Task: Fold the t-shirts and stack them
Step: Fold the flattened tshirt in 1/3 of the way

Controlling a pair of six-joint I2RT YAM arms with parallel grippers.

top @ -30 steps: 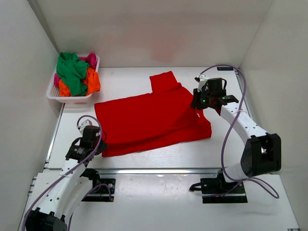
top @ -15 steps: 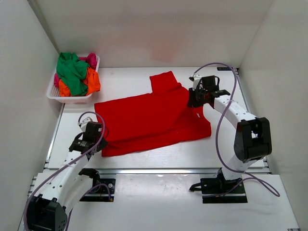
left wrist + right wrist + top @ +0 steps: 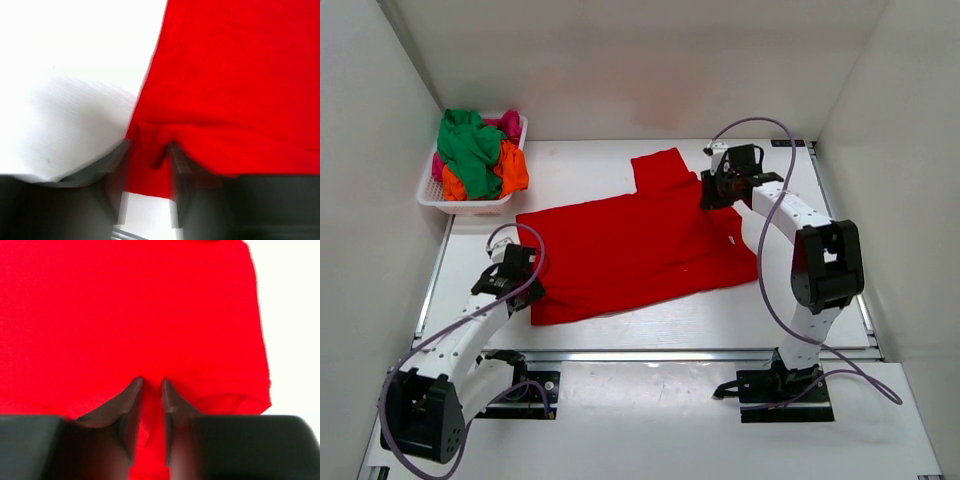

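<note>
A red t-shirt (image 3: pixel 630 240) lies spread flat on the white table, one sleeve pointing to the back. My left gripper (image 3: pixel 521 264) is at the shirt's near left corner. In the left wrist view its jaws (image 3: pixel 150 150) stand apart with a loose fold of the red cloth (image 3: pixel 225 75) between them. My right gripper (image 3: pixel 711 190) is over the shirt's far right part, beside the sleeve. In the right wrist view (image 3: pixel 152 385) its jaws are a little apart, above the red cloth (image 3: pixel 125 305), a small ridge of it in the gap.
A white lattice basket (image 3: pixel 470 208) stands at the back left, holding a green t-shirt (image 3: pixel 470 150), an orange one (image 3: pixel 512 170) and a pink one (image 3: pixel 508 122). White walls close in the table on three sides.
Both grippers' jaws have parted from shut. The right gripper has moved back and left along the shirt. The left gripper has shifted slightly forward onto the shirt's corner.
</note>
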